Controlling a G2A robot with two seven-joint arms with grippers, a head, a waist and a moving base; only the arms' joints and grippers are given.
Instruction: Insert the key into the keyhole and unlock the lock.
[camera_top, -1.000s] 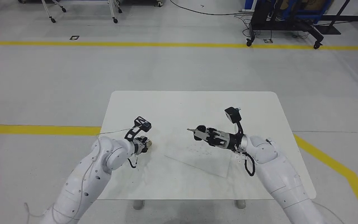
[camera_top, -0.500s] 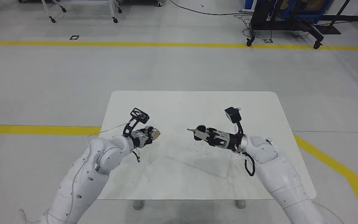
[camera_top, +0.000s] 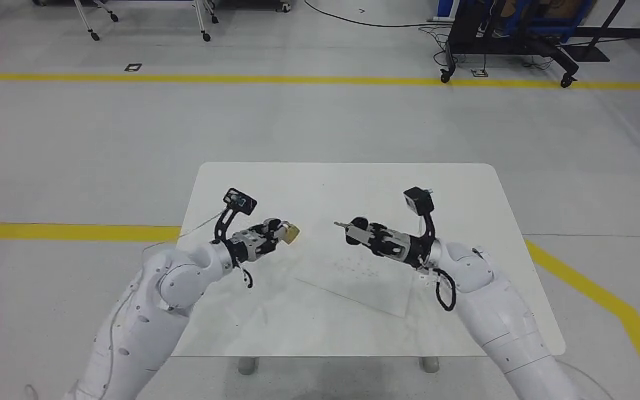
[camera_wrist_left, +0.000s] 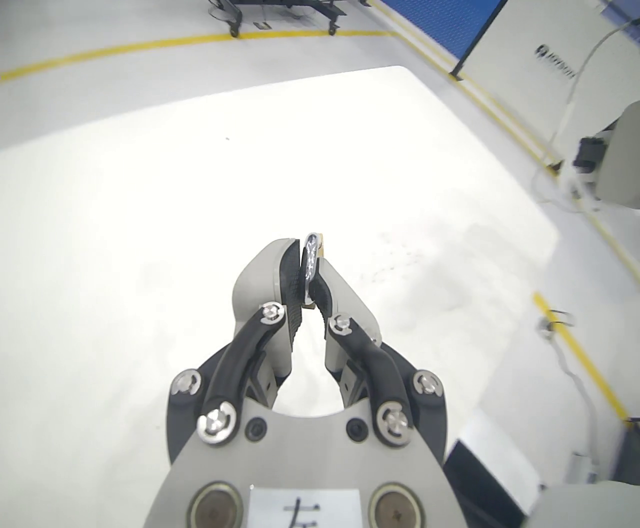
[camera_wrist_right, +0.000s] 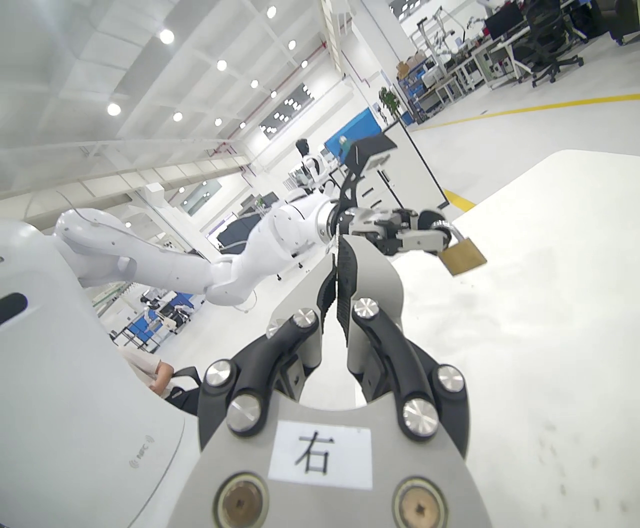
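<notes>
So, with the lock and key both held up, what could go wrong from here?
1. The left gripper holds the padlock only by its shackle; the body hangs tilted and may swing away when pushed.
2. The key sticks out thin from the right gripper; if it strikes the body askew, it may twist or slip.

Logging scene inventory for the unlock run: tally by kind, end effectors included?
padlock: 1
key: 1
end effectors: 2 (left end effector, right end effector)
table: 1
total: 5
</notes>
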